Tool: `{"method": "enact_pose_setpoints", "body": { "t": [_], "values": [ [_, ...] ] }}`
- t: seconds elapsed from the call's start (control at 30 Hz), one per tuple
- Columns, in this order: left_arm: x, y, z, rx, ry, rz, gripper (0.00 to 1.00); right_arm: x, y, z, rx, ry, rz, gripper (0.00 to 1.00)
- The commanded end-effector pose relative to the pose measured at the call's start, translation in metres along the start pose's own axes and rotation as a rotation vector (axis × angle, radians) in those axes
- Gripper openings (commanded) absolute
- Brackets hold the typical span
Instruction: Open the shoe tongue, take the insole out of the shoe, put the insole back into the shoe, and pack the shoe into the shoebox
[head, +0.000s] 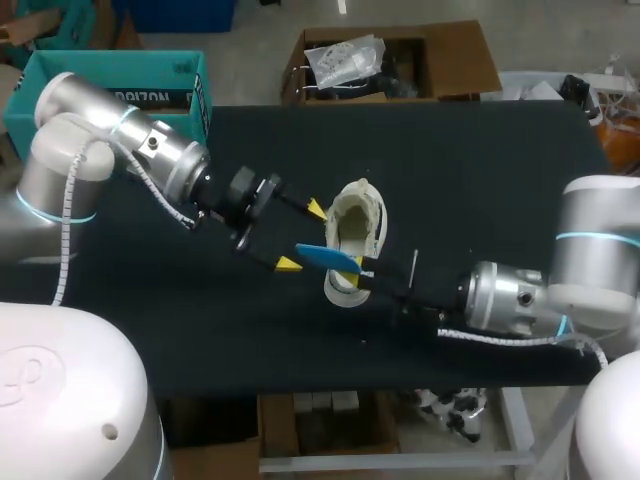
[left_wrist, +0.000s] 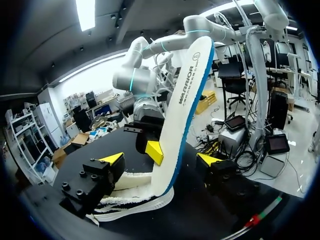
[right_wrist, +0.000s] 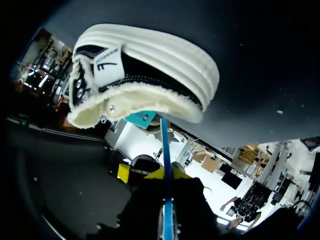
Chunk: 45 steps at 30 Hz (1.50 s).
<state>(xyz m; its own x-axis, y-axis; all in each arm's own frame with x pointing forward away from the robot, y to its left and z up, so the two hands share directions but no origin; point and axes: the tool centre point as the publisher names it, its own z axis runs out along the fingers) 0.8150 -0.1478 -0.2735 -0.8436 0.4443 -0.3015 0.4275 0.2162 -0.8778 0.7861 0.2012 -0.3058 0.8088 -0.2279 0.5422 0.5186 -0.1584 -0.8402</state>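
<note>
Insole (head: 326, 258) removal looks under way: keep the pinch firm and draw along the shoe (head: 357, 225) opening so the collar does not snag. The insole rises from the shoe, clamped edge-on in the right gripper (head: 366, 268). The left gripper (head: 302, 236), beside the shoe, straddles it, spread wide.

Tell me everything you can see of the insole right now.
The insole is a long, thin, foam-looking pad, white on its printed face with a blue edge and underside. It stands tilted up out of the shoe, one end at the opening, pinched by the right tool.
</note>
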Motion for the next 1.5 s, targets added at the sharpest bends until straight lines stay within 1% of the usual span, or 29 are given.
{"method": "enact_pose_setpoints", "body": {
  "t": [0.03,0.1,0.13,0.2,0.27,0.4,0.47,0.5,0.73,0.87,0.97,1.1,1.17,1.23,1.33,1.43,1.5],
  "values": [
    [-0.003,0.006,0.002,0.012,0.014,0.001,0.81,-0.001,0.002,0.006,-0.003,0.013,-0.011,0.0],
    [-0.005,0.008,0.005,0.01,0.026,0.005,0.67,0.001,0.001,0.006,-0.006,0.019,-0.026,0.0],
    [-0.006,0.009,0.006,0.007,0.035,0.006,0.63,0.002,0.001,0.005,-0.01,0.022,-0.029,0.0],
    [-0.008,0.011,0.008,0.006,0.046,0.006,0.6,0.003,0.0,0.004,-0.016,0.024,-0.034,0.0],
    [-0.01,0.013,0.01,-0.001,0.059,0.015,0.62,0.005,-0.002,0.002,-0.032,0.028,-0.041,0.0],
    [-0.015,0.017,0.014,-0.005,0.073,0.015,0.6,0.008,-0.005,-0.001,-0.059,0.038,-0.049,0.0],
    [-0.018,0.019,0.016,-0.007,0.074,0.014,0.57,0.01,-0.004,-0.002,-0.066,0.04,-0.053,0.0],
    [-0.018,0.02,0.016,-0.011,0.076,0.013,0.49,0.011,-0.004,-0.004,-0.067,0.041,-0.054,0.0],
    [-0.025,0.024,0.021,0.0,0.092,0.014,0.46,0.018,0.006,-0.008,-0.063,0.052,-0.061,0.0],
    [-0.026,0.025,0.023,0.023,0.109,0.023,0.48,0.02,0.01,-0.009,-0.062,0.056,-0.06,0.0],
    [-0.025,0.023,0.024,0.044,0.126,0.031,0.47,0.022,0.012,-0.009,-0.063,0.059,-0.059,0.0],
    [-0.025,0.022,0.025,0.049,0.134,0.037,0.48,0.023,0.013,-0.009,-0.064,0.064,-0.06,0.0],
    [-0.025,0.022,0.027,0.049,0.135,0.04,0.4,0.024,0.014,-0.007,-0.064,0.065,-0.06,0.0],
    [-0.025,0.022,0.027,0.054,0.137,0.044,0.35,0.024,0.015,-0.006,-0.069,0.066,-0.056,0.0],
    [-0.025,0.022,0.027,0.061,0.143,0.045,0.36,0.024,0.016,-0.005,-0.07,0.068,-0.054,0.0],
    [-0.024,0.021,0.027,0.075,0.148,0.049,0.36,0.025,0.017,-0.005,-0.072,0.074,-0.048,0.0],
    [-0.023,0.02,0.026,0.079,0.148,0.052,0.33,0.025,0.018,-0.005,-0.073,0.075,-0.046,0.0]
  ]
}}
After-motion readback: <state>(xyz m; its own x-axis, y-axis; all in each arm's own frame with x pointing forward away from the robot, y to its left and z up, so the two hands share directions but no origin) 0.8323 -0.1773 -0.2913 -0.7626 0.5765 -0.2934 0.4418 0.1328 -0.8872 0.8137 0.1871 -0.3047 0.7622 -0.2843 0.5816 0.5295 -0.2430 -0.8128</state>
